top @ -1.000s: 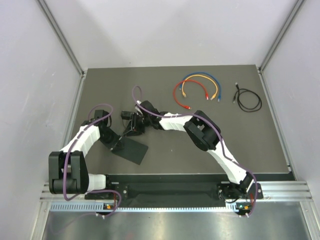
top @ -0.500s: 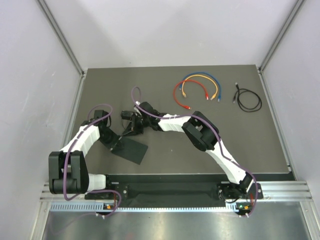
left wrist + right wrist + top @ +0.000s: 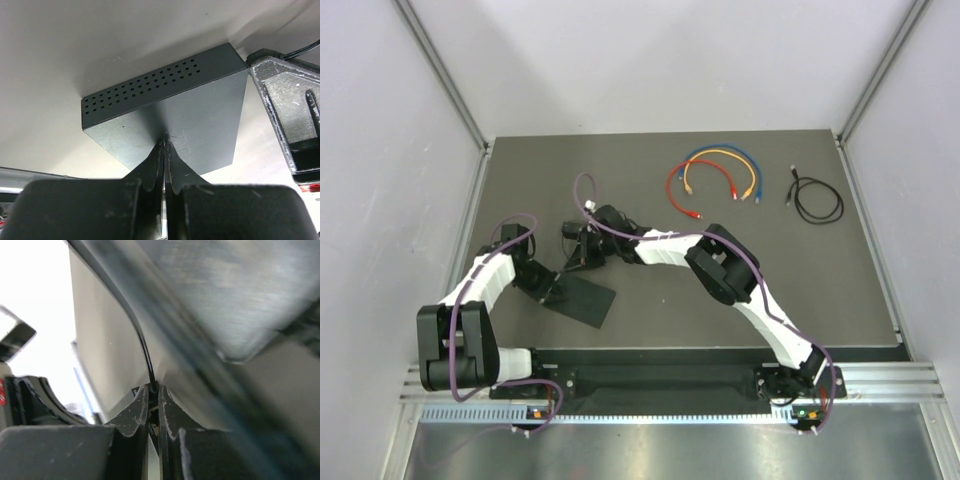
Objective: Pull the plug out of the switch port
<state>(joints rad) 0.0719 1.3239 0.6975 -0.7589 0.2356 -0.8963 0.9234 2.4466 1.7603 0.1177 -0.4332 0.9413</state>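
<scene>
Resting on the switch (image 3: 200,115), left gripper (image 3: 165,144) closed tight; right gripper (image 3: 153,396) clamped on the plug (image 3: 152,387)

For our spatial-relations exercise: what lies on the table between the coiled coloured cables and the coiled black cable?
Nothing: the top external view shows only bare table between the coloured cables and the black cable.

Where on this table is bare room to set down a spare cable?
Bare table lies right of the right arm, nearer than the black cable and coloured cables. Crowded around the switch, where left claw and right claw meet.
</scene>
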